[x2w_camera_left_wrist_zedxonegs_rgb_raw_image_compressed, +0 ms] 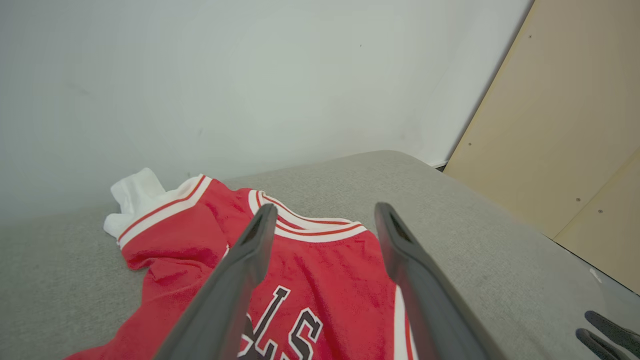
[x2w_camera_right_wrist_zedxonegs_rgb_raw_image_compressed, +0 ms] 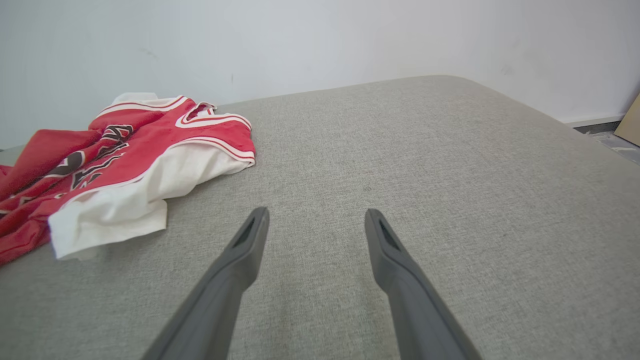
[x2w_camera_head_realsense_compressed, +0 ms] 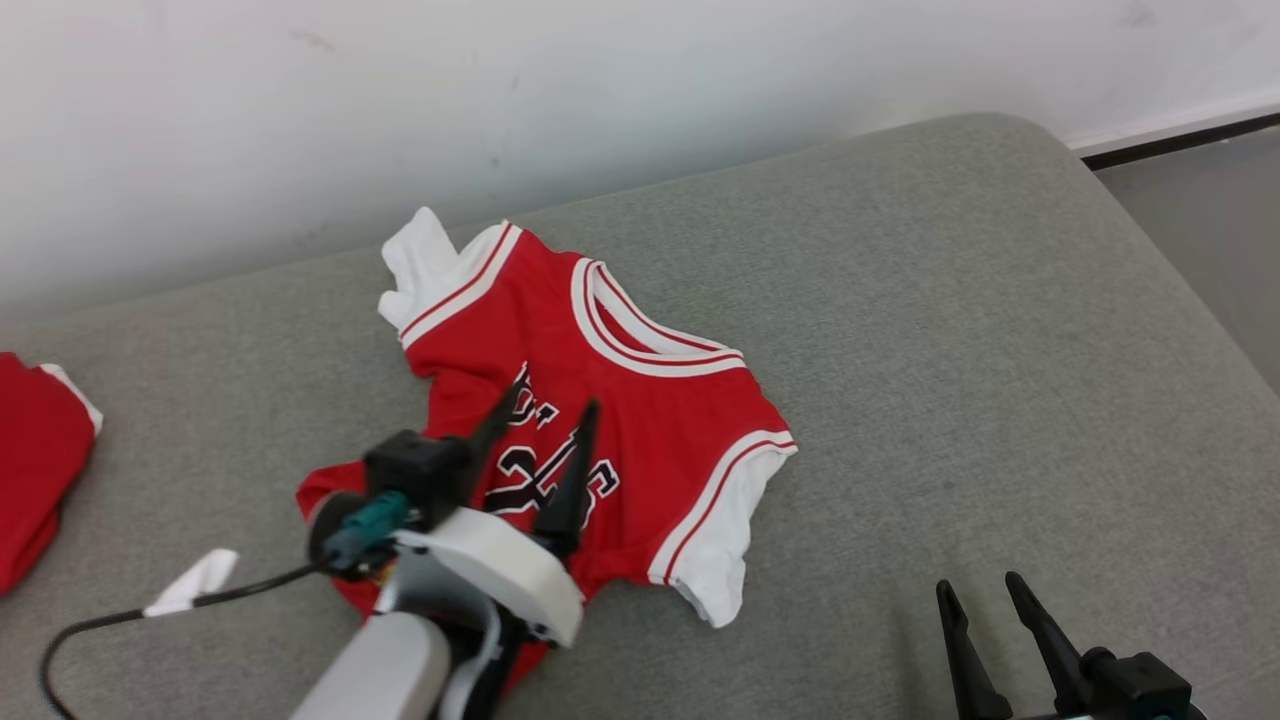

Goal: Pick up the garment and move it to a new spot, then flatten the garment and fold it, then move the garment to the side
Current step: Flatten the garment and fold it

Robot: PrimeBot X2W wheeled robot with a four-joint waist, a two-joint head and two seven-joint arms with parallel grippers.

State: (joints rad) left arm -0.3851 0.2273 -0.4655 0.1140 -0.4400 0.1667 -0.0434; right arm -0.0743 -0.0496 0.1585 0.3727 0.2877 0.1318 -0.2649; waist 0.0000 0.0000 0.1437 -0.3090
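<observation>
red jersey lies rumpled on the grey cushion. left pincer, wide, hangs over the jersey's lettering; right pincer, wide, sits over bare cushion right of the jersey. judgement: pinch a raised fold, not flat cloth.

Grey upholstered surface bears 1 red jersey and another red garment.

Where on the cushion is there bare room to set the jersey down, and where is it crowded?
Widest bare patch: cushion right of the jersey, ahead of the open right gripper. A narrower strip between the jersey and the red garment at the left edge. Crowded: around the open left gripper over the jersey.
</observation>
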